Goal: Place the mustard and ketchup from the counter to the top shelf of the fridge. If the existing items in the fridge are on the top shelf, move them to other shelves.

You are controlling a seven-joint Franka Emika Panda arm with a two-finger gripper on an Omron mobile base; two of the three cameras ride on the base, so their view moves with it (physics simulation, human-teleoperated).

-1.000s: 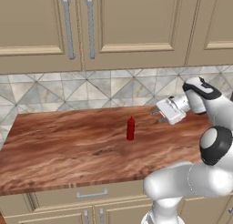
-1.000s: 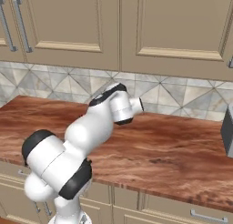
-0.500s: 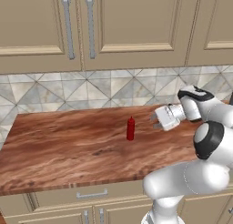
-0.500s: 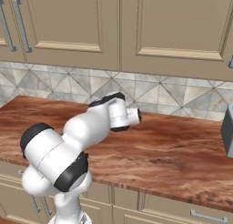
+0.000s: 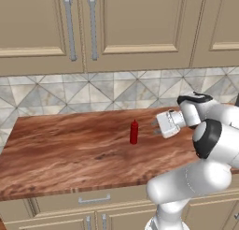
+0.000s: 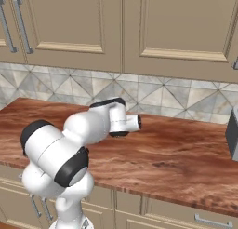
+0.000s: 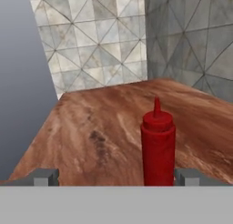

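My two base cameras look forward and down from behind the arm — left and right — sharing the wooden counter (image 5: 70, 145) and tiled backsplash (image 6: 153, 95). My hand camera sits low, close, facing along the countertop toward the ketchup (image 7: 157, 148).

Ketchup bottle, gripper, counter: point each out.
ketchup bottle (image 7: 157, 152), hand view, middle of its red body.
gripper (image 7: 116, 176), hand view, midway between the two grey fingertips.
counter (image 5: 65, 149), left base view, bare wood-grain top left of the bottle.
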